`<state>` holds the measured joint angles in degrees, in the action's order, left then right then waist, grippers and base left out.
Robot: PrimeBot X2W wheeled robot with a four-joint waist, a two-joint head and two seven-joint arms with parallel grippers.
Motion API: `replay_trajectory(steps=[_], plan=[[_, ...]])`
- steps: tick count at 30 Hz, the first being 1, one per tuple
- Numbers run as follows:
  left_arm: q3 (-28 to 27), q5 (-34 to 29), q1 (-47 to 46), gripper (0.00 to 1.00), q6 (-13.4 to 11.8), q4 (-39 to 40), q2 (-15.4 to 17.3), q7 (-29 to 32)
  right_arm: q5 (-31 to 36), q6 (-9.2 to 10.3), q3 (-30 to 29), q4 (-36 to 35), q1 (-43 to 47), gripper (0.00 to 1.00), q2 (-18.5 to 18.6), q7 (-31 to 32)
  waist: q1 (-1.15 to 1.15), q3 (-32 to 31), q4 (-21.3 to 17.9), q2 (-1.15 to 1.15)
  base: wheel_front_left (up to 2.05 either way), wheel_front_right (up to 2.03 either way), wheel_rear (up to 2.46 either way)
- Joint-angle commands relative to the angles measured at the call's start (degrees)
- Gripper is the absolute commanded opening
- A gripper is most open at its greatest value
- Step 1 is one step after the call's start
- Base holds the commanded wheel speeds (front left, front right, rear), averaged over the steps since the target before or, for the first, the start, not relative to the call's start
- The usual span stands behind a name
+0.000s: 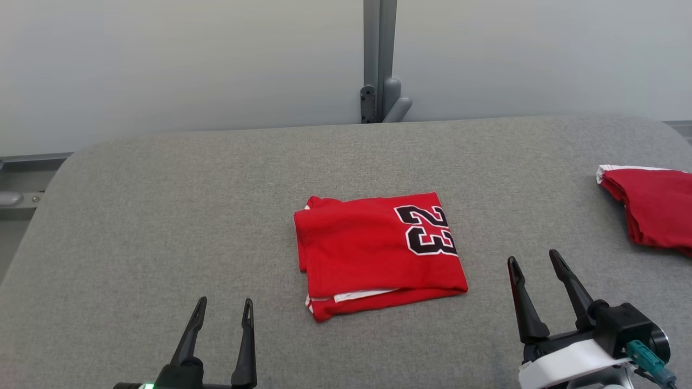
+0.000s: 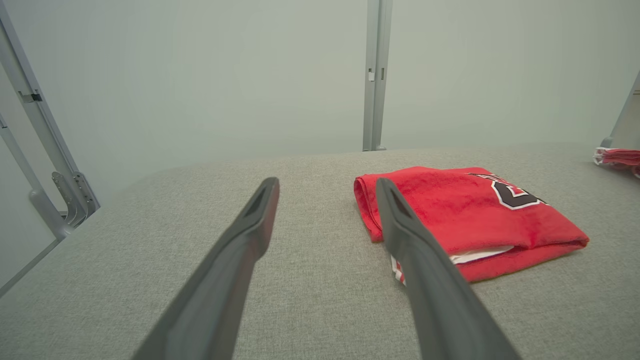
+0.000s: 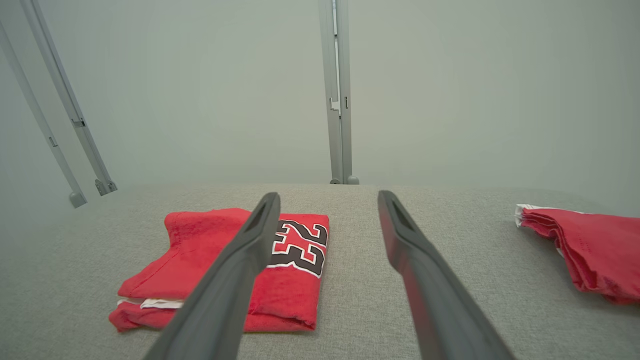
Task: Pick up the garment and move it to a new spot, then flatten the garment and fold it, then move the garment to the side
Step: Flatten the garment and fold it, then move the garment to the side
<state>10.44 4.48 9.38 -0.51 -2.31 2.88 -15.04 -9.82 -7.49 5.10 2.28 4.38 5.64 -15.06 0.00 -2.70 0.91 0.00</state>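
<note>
Grey fabric-covered worktop; folded red jersey with black "23" lies flat at its middle, fold looks done. Step in hand, likely: move aside. Grip both near corners through all layers, lift level, keep fold intact. Count: one worktop, one jersey, one red cloth stack at right edge, two tools. Left tool and right tool both spread wide, empty, by near edge.

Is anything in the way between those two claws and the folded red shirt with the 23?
Nothing visible. Only bare grey table lies between the folded red shirt and the left gripper and right gripper, both open. The other red pile sits far to the right, apart.
</note>
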Motion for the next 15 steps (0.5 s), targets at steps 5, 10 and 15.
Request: replay_trajectory(steps=[5,10,15], plan=[[-0.1,0.0,0.3,1.00,-0.3,0.5,0.1,-0.1,-0.2,0.01,0.2,0.2,0.3,1.00,-0.2,-0.1,0.00,0.2,0.1,0.00,0.00,0.00,0.00],[0.0,0.0,0.1,1.00,-0.2,0.4,0.1,-0.1,-0.4,0.01,0.3,0.2,0.1,1.00,-0.2,-0.1,0.00,0.4,0.3,0.00,0.00,0.00,0.00],[0.2,-0.2,-0.2,1.00,-0.3,0.4,0.1,-0.1,-0.6,0.01,0.2,0.3,0.0,1.00,-0.1,-0.1,0.00,0.7,0.7,0.00,0.00,0.00,0.00]])
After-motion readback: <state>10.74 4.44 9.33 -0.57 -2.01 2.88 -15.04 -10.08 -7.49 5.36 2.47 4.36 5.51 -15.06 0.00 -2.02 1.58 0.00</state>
